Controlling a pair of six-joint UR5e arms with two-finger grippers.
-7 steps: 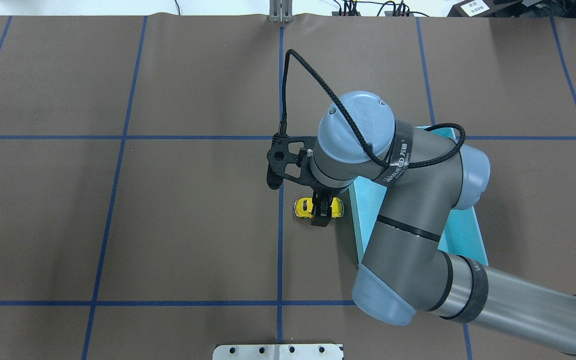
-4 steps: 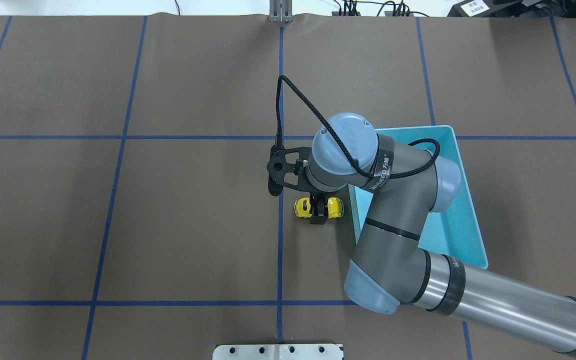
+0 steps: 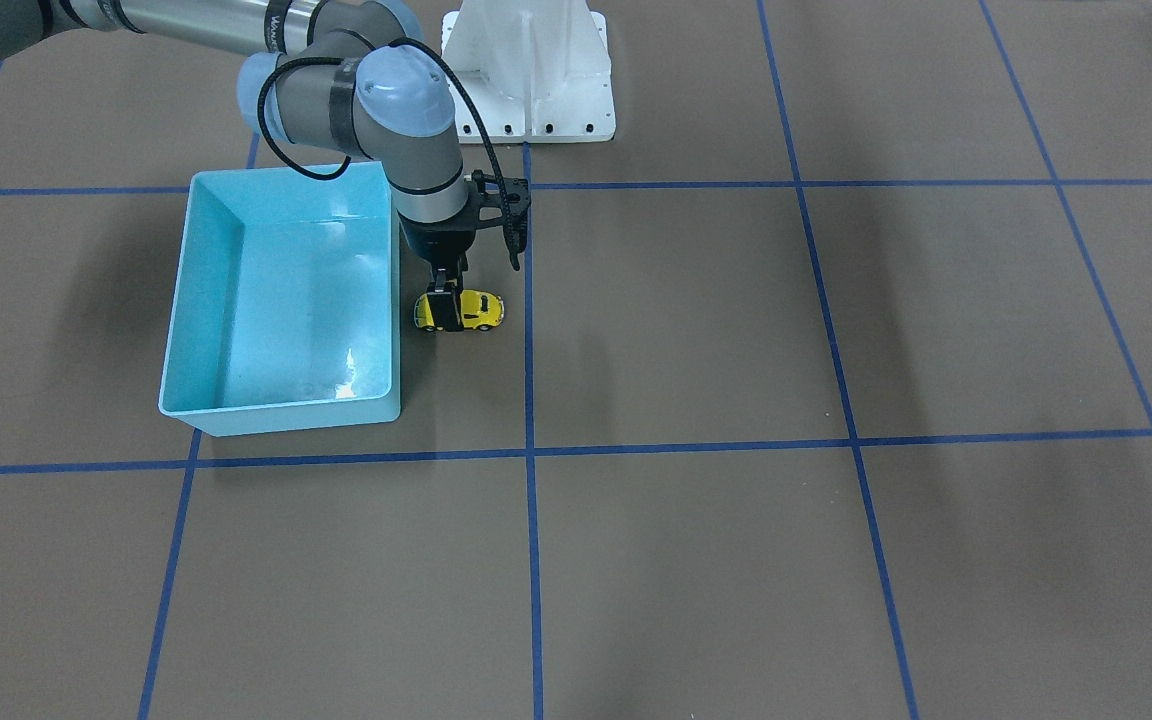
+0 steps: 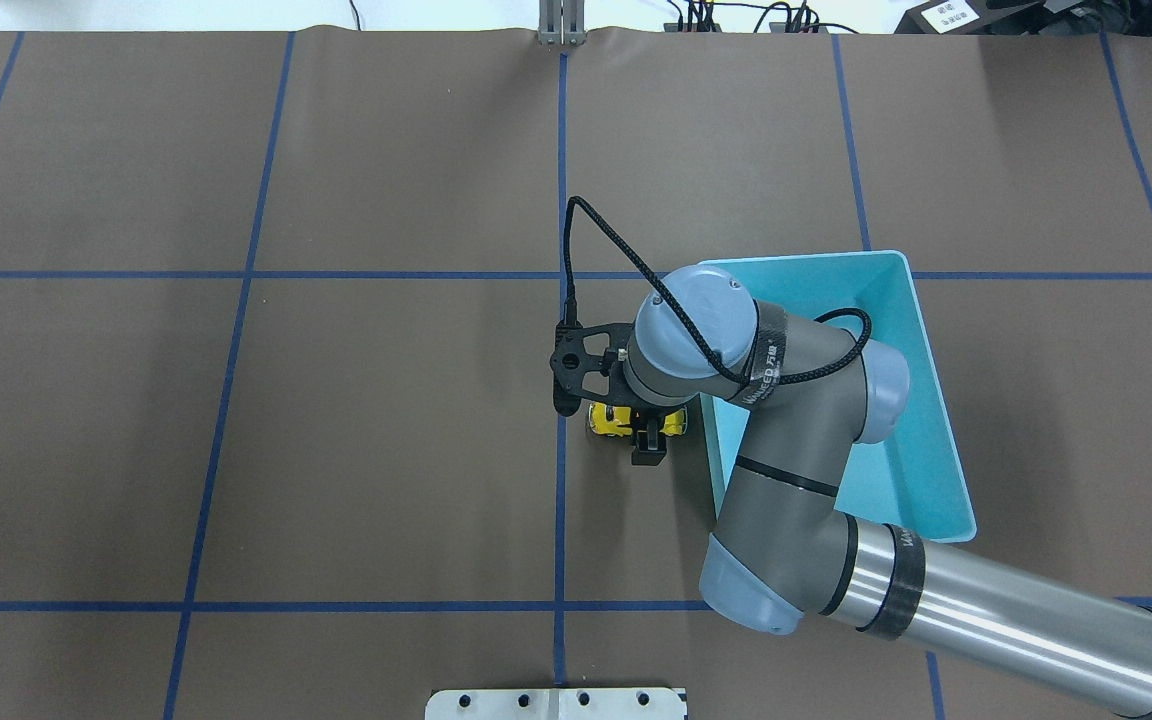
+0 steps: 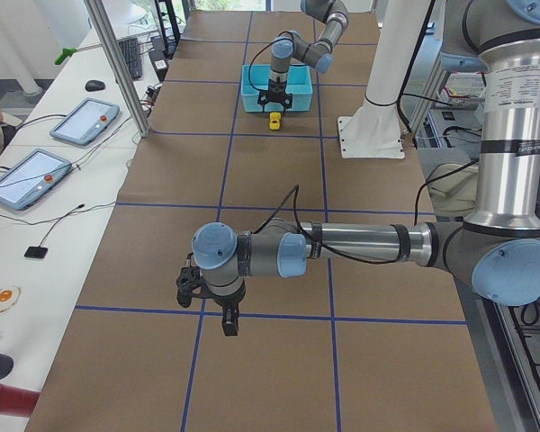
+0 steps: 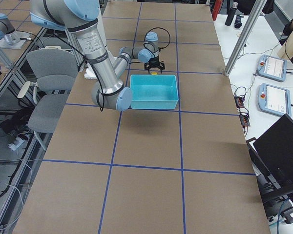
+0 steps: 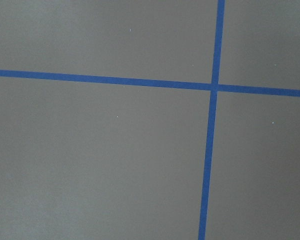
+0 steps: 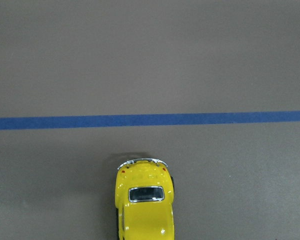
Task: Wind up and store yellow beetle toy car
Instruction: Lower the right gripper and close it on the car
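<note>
The yellow beetle toy car (image 3: 481,308) stood wheels-down near the desk's middle, just beside the light-blue bin (image 3: 281,412), the right gripper (image 3: 448,305) open astride its flanks; winding seemed still to come, calling next for a grip, then a backward drag with the wheels pressed down.

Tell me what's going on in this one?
The right gripper is down over the yellow beetle toy car, fingers straddling it but not clamped. The car stands on the table just beside the light-blue bin, not in it. The left gripper hangs far off along the table.
</note>
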